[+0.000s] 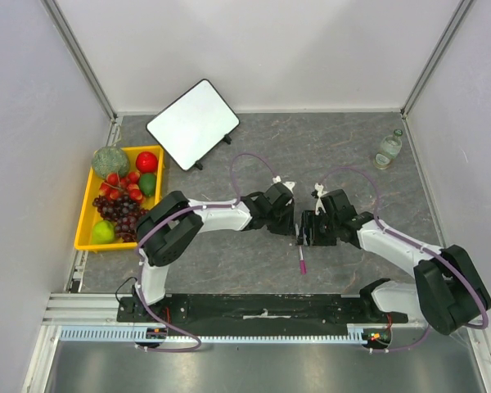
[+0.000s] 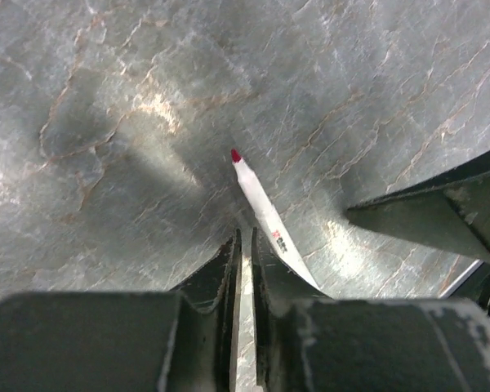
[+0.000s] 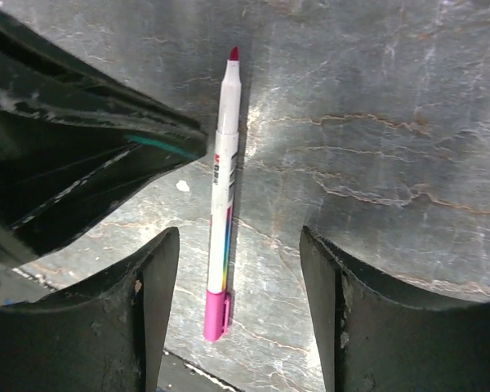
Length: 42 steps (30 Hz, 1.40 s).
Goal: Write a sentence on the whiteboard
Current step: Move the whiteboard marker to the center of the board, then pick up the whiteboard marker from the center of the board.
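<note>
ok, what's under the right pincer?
A marker flat on the table, red tip bare, pink tail end, lying between the fingers of the open right pincer, not gripped. In the top view the pincer hides its tip end.

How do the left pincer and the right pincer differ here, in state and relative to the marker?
The left pincer is shut, fingers nearly together; the right pincer stands open. The marker lies in the right pincer's gap, touching neither finger; it passes beside the left pincer, outside its fingers. Shared: both hang low over the grey table by the uncapped marker, and neither appears to hold it.
</note>
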{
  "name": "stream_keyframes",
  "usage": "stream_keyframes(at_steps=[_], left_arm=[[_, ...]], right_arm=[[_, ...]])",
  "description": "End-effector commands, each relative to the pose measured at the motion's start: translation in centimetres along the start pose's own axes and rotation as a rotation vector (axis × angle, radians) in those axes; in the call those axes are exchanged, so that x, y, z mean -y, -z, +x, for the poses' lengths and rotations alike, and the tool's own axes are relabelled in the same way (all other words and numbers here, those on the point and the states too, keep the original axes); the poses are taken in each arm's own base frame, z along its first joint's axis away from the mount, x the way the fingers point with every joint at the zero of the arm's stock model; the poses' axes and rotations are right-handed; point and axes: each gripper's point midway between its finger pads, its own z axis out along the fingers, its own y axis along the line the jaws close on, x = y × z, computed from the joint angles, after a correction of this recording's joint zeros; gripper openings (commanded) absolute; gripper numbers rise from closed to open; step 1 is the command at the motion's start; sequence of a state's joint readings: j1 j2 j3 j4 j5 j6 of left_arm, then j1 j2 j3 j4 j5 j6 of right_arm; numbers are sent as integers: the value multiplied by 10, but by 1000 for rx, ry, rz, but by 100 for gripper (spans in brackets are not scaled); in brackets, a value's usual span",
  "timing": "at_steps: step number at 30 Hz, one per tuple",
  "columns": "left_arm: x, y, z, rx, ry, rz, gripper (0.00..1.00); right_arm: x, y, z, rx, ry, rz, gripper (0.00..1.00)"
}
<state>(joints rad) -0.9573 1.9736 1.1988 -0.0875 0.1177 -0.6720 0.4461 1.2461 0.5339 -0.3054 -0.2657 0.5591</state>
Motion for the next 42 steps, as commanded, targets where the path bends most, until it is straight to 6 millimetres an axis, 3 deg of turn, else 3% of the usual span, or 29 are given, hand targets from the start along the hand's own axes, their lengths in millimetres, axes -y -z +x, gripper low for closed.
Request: stream_keyframes(at_steps=[1,7,11,16,19,21,22,25,30,36,39,42], left_arm=[[0,26,-4,8,-10,21,19],[-20,79,-12,101,40,-16,45],[-33,114,-14,156,50,-66,56],[-47,144,-12,203,74,-115,62],[-47,161,-13,244,85,-105,63],[-48,171,-15,270,89,-105,63],[-49,176,-14,276,88,-110,64],[-52,188,-12,296,86,-116,67],[-46,208,-8,330,68,-61,77],[-26,234,-12,421,34,70,80],[-7,242,-14,444,-5,172,81],[16,242,-19,437,-42,280,82]], right_arm=[[15,3,-7,5,76,140,68],[15,-4,-7,-6,148,221,60],[18,-11,-4,-11,192,281,47],[15,-23,6,-44,260,340,38],[13,-32,14,-68,299,383,23],[17,-39,23,-100,298,397,4],[16,-43,25,-104,297,391,0],[8,-44,18,-73,290,362,0],[-37,-22,-33,105,263,259,0],[-107,36,-102,393,154,40,0],[-138,66,-116,502,67,-124,0],[-163,82,-117,553,-37,-314,0]])
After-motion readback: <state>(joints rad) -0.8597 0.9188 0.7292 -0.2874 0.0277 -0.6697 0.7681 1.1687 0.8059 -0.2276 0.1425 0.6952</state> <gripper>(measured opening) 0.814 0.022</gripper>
